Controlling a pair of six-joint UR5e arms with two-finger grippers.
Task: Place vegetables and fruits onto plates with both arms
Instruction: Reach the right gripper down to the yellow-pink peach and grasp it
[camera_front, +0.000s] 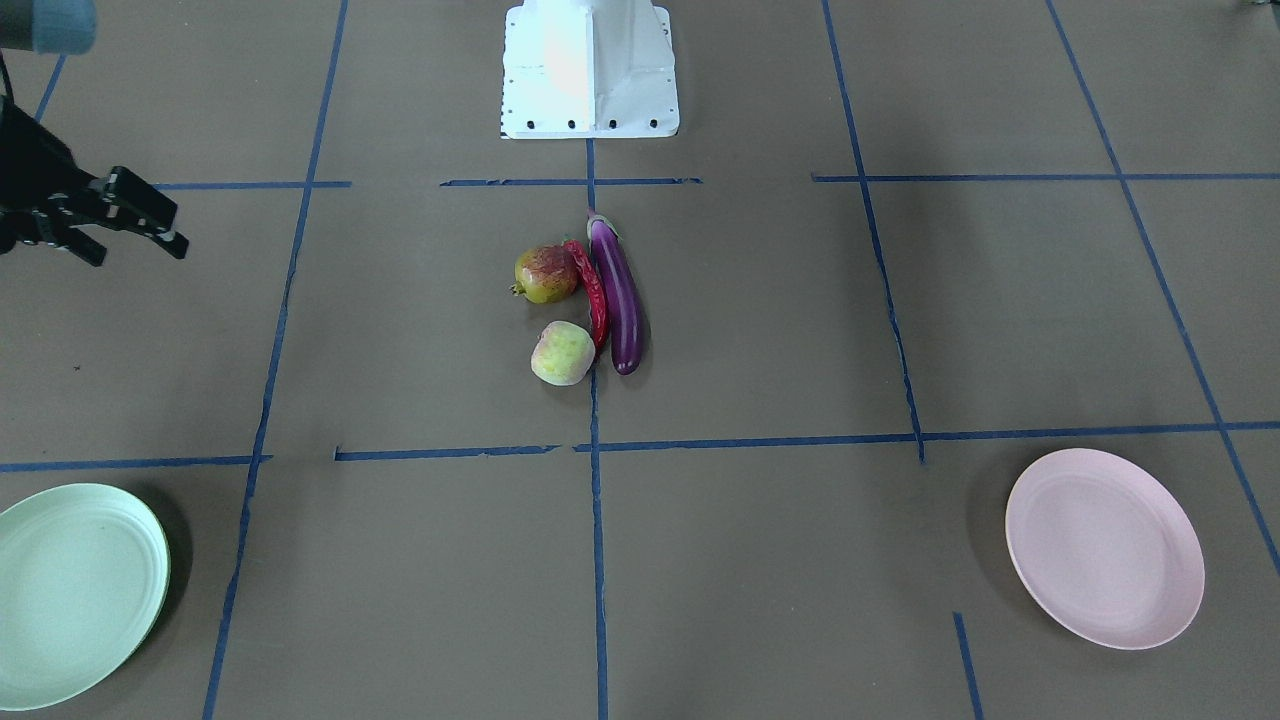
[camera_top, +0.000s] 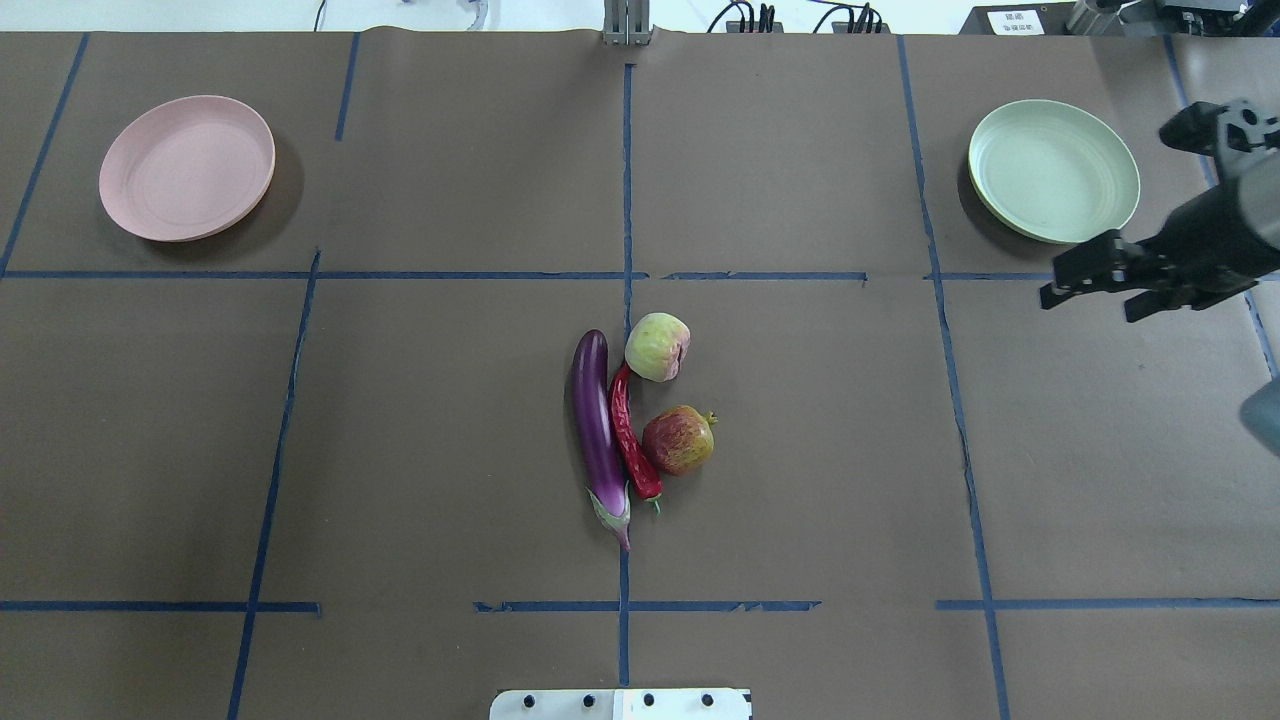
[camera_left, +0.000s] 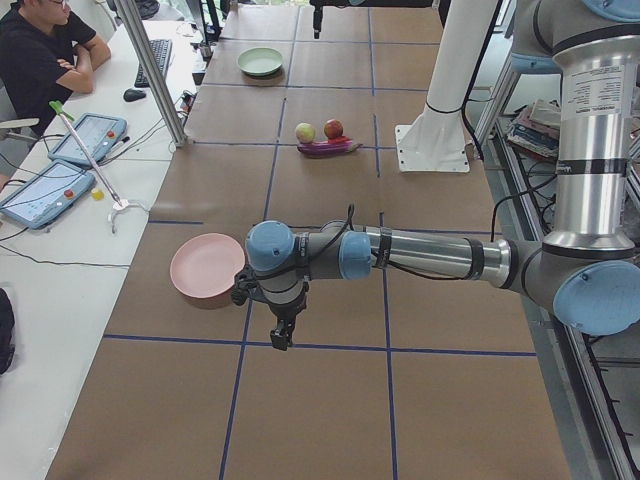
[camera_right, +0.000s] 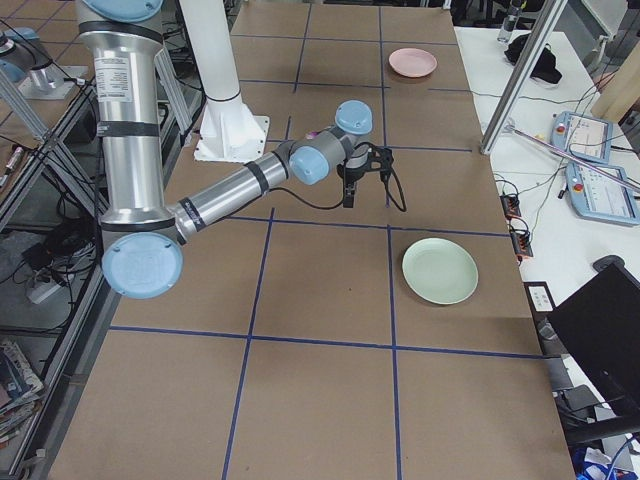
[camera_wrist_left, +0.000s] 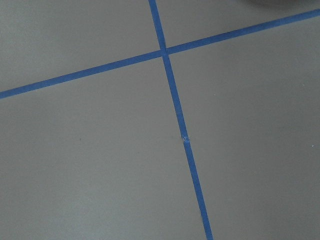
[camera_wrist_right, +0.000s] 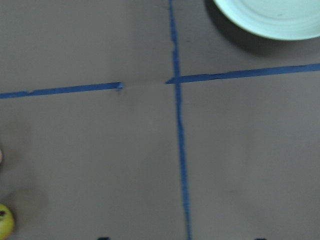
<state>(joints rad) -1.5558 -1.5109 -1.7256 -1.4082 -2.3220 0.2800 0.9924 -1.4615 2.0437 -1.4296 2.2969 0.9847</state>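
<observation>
The purple eggplant (camera_top: 595, 430), red chili pepper (camera_top: 630, 440), pale green fruit (camera_top: 657, 346) and mottled red fruit (camera_top: 678, 440) lie bunched together at the table's middle, all touching or nearly so. The pink plate (camera_top: 186, 167) sits at the far left and the mint plate (camera_top: 1052, 170) at the far right; both are bare. My right gripper (camera_top: 1090, 290) is open and empty above the table just near of the mint plate. My left gripper (camera_left: 283, 338) shows only in the exterior left view, beside the pink plate (camera_left: 205, 268); it is open.
The white base block (camera_front: 590, 70) stands at the robot's edge behind the produce. Blue tape lines (camera_top: 625, 200) grid the brown table. An operator (camera_left: 40, 50), tablets and a metal post (camera_left: 150, 70) are at the side table past the far edge.
</observation>
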